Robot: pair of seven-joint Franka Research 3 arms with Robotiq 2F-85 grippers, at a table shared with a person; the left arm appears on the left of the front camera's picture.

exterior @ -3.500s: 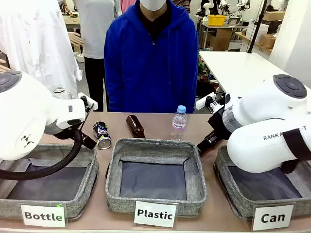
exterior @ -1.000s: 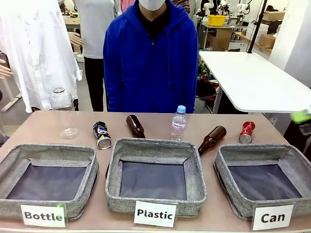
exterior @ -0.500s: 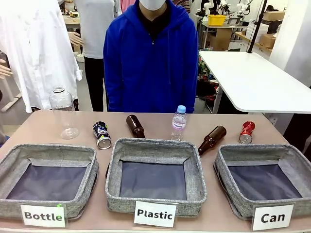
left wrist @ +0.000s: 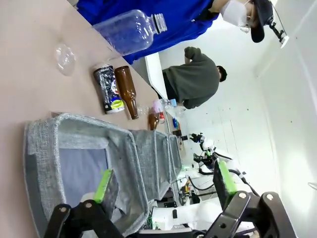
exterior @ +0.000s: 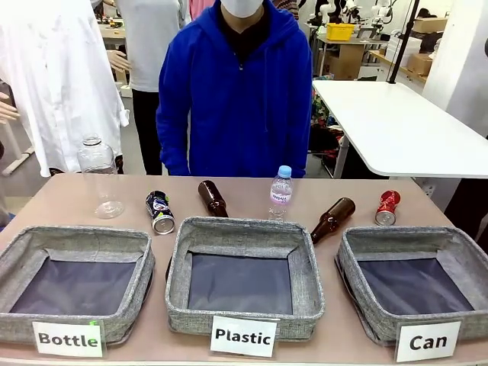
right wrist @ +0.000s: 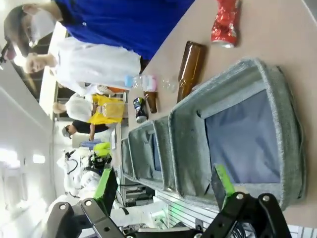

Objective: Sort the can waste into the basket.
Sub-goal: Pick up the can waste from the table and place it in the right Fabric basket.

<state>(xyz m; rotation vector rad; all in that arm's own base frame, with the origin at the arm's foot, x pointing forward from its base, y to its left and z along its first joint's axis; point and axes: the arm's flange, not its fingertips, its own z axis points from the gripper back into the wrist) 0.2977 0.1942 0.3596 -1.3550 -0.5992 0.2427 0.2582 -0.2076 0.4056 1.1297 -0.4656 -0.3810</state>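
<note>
Both arms have drawn back from the counter (exterior: 248, 200), left hand (left wrist: 164, 177) and right hand (right wrist: 163, 179) wide open and empty, so sorting looks unstarted: the red can (exterior: 387, 207) lies just beyond the Can basket (exterior: 412, 235) on the right, the dark can (exterior: 159, 212) far left.

Bottles beyond "Bottle" basket (exterior: 76, 236) and "Plastic" basket (exterior: 242, 227).
Clear bottle (exterior: 100, 177) stands far left; water bottle (exterior: 281, 193) stands between lying left brown bottle (exterior: 213, 197) and right brown bottle (exterior: 332, 219).

The left end effector (left wrist: 164, 181), jaws spread, is drawn back from a grey basket (left wrist: 44, 144), the dark can (left wrist: 108, 89) beside a brown bottle (left wrist: 127, 90).
</note>
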